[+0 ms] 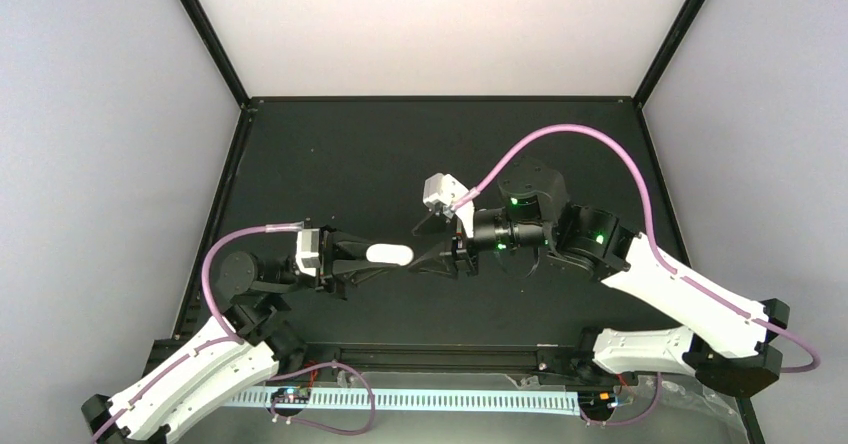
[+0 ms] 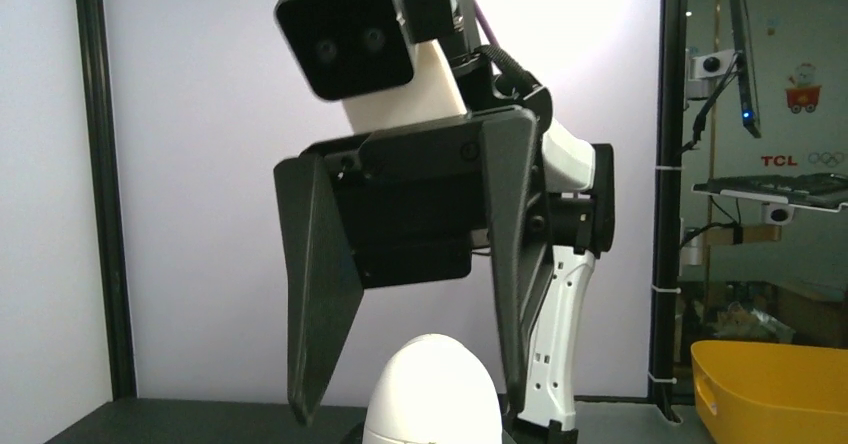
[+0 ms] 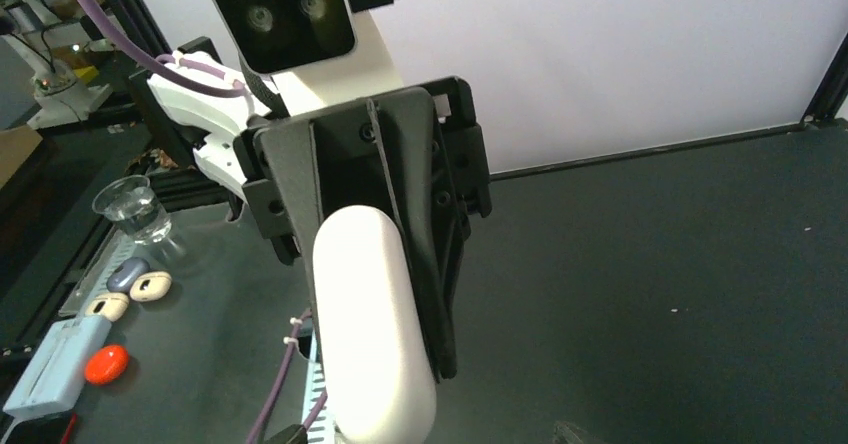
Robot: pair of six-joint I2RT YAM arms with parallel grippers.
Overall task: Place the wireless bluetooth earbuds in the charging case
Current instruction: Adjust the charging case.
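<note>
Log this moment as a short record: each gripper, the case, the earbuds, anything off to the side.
left gripper: shut on the white charging case, held clear of the table
right gripper: open, jaws apart, one on each side of the case's free end; contact unclear
case lid: no opening visible
earbuds: none visible in any view
off to the side: glass cup, small pebble-shaped items

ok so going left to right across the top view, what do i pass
left arm → left wrist camera → white case → right wrist camera → right arm
</note>
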